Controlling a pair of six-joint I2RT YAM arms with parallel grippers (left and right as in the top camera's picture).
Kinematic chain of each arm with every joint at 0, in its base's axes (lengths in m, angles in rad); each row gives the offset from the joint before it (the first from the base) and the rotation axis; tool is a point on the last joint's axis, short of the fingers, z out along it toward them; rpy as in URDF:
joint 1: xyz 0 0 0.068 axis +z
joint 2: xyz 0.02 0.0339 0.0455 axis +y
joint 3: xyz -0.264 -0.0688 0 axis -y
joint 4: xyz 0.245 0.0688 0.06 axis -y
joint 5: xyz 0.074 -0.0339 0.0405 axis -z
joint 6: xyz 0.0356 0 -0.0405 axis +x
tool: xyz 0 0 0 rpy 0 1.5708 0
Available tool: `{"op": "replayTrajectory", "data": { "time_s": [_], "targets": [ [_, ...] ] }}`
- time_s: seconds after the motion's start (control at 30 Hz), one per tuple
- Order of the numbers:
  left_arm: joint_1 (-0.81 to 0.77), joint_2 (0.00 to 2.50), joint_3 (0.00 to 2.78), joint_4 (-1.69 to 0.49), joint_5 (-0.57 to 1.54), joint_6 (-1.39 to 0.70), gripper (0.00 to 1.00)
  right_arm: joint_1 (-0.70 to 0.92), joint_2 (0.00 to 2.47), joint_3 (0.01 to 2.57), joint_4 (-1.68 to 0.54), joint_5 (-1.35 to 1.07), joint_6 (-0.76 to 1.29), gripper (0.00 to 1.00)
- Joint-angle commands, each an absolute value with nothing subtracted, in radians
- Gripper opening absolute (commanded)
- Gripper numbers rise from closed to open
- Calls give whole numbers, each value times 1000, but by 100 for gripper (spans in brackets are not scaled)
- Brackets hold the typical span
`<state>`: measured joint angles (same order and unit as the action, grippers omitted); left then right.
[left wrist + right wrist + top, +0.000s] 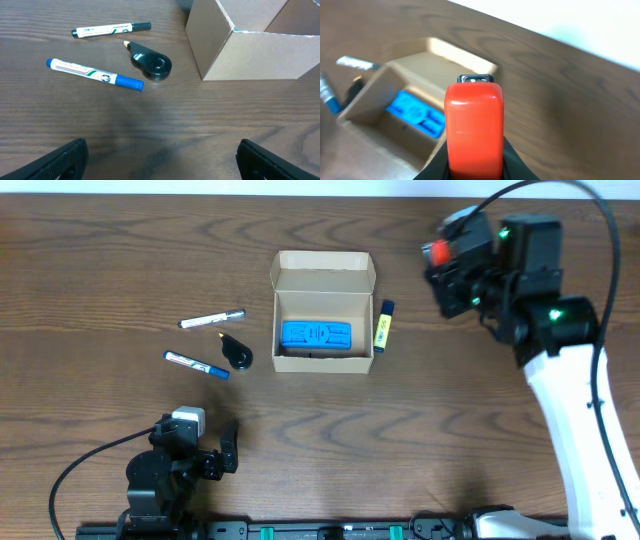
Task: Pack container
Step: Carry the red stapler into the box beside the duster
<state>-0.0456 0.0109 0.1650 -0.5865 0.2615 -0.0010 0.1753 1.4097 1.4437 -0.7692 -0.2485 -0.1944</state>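
The tan cardboard container point(324, 280) stands open at the table's middle, flap lid up at the back, with a blue item point(316, 334) inside. It also shows in the left wrist view point(250, 45) and the right wrist view point(410, 70). My right gripper point(440, 260) is raised to the right of the box and shut on an orange-red block point(473, 130). My left gripper point(160, 160) is open and empty, low near the front left edge point(205, 455). A blue marker point(196, 364), a black-capped white marker point(212, 318) and a black tape dispenser point(238, 352) lie left of the box.
A yellow highlighter point(384, 325) lies against the box's right side. The right arm's white link point(580, 430) runs down the right side of the table. Cables trail from both arms.
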Motion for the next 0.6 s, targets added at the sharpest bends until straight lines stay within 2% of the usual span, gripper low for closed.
{"op": "replayTrajectory", "data": {
  "time_s": [0.0,0.13,0.3,0.4,0.57],
  "targets": [
    [-39,4,156,-586,258,-7,95,271,1422,1439,-778,-263,-373,1],
    [-39,4,156,-586,258,-7,95,371,1445,1439,-758,-274,-677,1],
    [-39,4,156,-586,258,-7,95,413,1501,1439,-741,-312,-975,1],
    [-39,4,156,-586,258,-7,95,404,1553,1439,-732,-316,-1061,1],
    [-39,4,156,-586,258,-7,95,391,1640,1439,-683,-342,-1061,1]
  ]
}}
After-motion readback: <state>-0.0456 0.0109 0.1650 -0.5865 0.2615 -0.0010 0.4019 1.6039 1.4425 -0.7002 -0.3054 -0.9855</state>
